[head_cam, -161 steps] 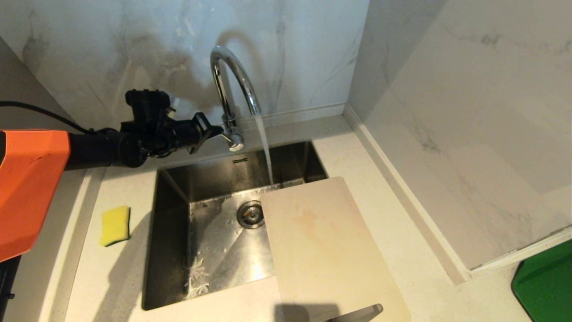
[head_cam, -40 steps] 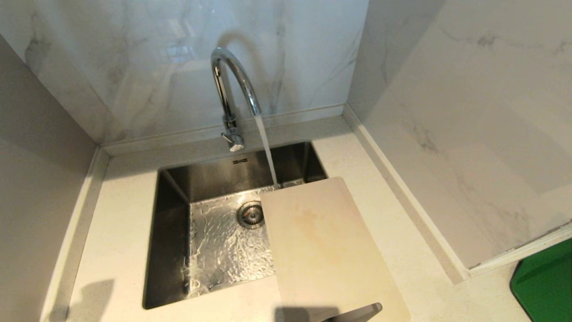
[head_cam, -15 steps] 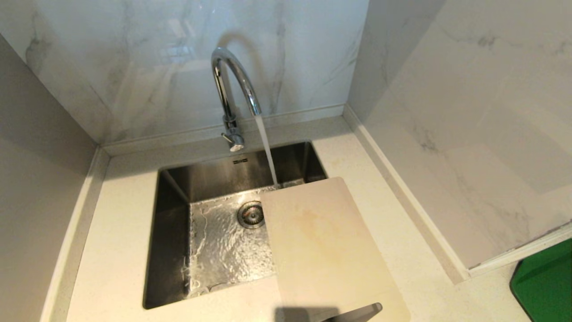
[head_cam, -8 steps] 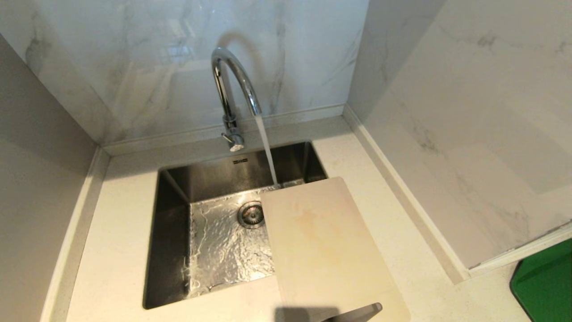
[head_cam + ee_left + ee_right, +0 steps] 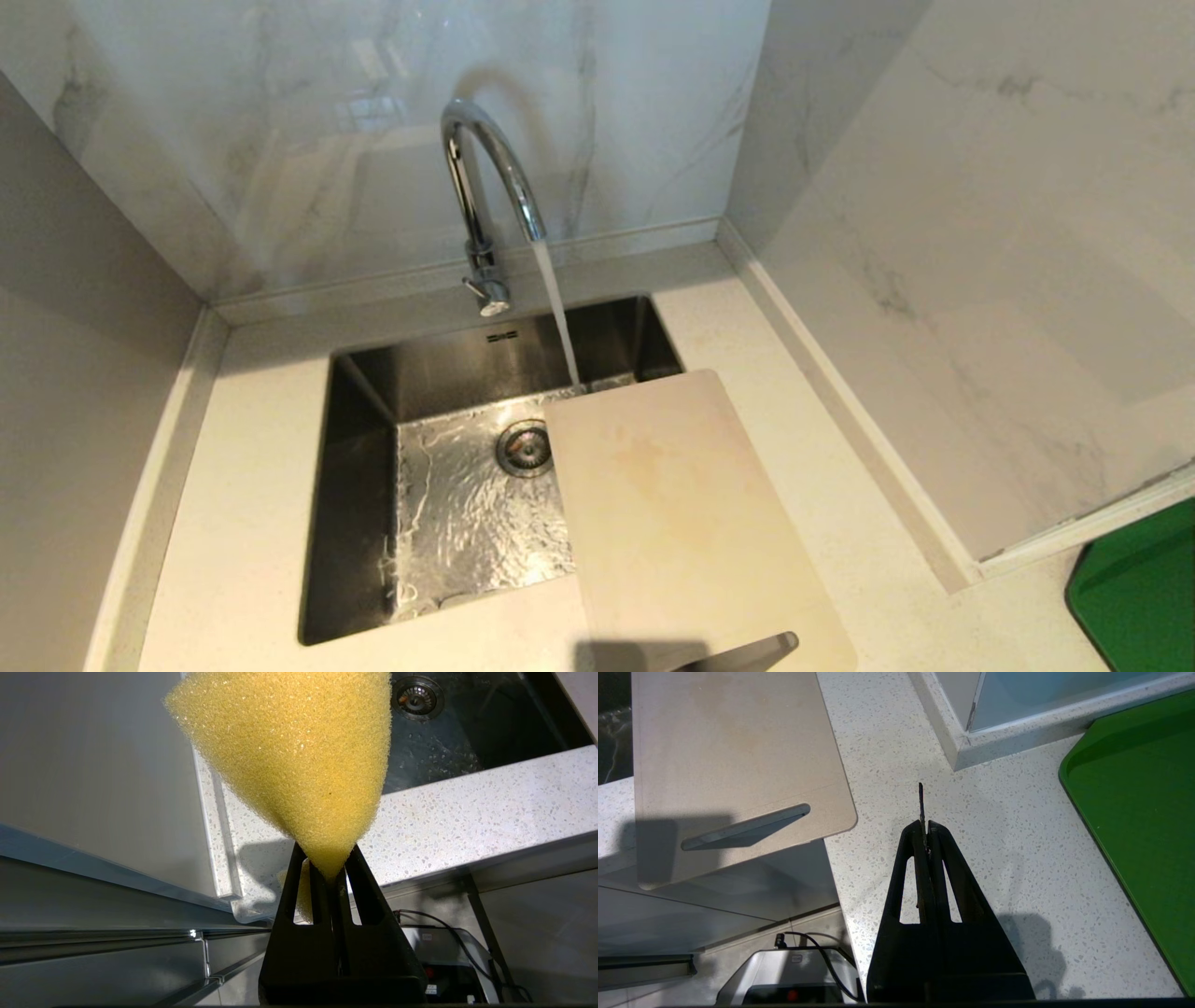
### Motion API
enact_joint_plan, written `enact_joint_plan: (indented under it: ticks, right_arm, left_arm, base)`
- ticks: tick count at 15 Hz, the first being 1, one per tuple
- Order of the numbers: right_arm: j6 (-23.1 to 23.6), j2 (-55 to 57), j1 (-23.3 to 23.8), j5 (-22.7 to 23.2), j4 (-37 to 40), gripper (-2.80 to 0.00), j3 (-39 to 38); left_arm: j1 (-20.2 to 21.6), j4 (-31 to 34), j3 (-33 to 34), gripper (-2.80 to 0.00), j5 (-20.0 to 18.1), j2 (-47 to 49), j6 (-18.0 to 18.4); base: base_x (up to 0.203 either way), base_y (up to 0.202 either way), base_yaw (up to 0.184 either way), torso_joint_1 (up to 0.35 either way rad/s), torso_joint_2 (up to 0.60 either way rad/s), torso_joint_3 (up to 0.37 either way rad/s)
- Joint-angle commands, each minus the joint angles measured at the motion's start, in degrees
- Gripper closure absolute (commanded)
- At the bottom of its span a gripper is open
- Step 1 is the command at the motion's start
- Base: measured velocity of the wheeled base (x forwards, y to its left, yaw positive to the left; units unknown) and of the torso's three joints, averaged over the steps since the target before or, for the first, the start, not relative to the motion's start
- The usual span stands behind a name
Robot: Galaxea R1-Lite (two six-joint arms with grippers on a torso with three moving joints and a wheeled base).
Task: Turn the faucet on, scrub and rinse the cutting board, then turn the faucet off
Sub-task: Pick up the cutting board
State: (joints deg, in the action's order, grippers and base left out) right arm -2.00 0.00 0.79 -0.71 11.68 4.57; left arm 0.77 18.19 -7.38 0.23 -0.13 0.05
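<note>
left gripper (image 5: 329,868) at worktop's front edge, clamping yellow sponge (image 5: 299,756) | right gripper (image 5: 927,830) closed empty | cutting board (image 5: 728,751) handle end overhangs front edge, cropped in head view

The counter (image 5: 243,523) left of the sink (image 5: 359,467) lies bare up to the grey side wall (image 5: 84,392), giving open passage there. The sink's left half is unobstructed down to the wet floor and drain (image 5: 523,448). The cutting board (image 5: 672,513) covers the sink's right part and overhangs the counter's front edge, blocking entry from that side. The faucet (image 5: 485,187) arches high over the back rim, its running stream (image 5: 558,322) falling just beyond the board's far edge, so room above the board's far end is tight. The marble walls (image 5: 934,233) close the right; a green tray (image 5: 1139,597) sits at the counter's near right.
</note>
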Motion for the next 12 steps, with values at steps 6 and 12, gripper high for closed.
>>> enact_joint_plan:
  ticks: [6, 12]
  right_arm:
    - [-0.02, -0.06, 0.0, 0.0, 0.01, 0.0, 0.0]
    - [-0.02, -0.09, 0.0, 0.0, 0.03, 0.0, 0.0]
  left_arm:
    - [0.02, 0.18, -0.01, 0.0, 0.05, -0.04, 0.04]
    - [0.02, 0.18, 0.08, 0.0, -0.05, -0.04, 0.13]
  base:
    - [0.0, 0.0, 0.0, 0.0, 0.0, 0.0]
    - [0.0, 0.0, 0.0, 0.0, 0.0, 0.0]
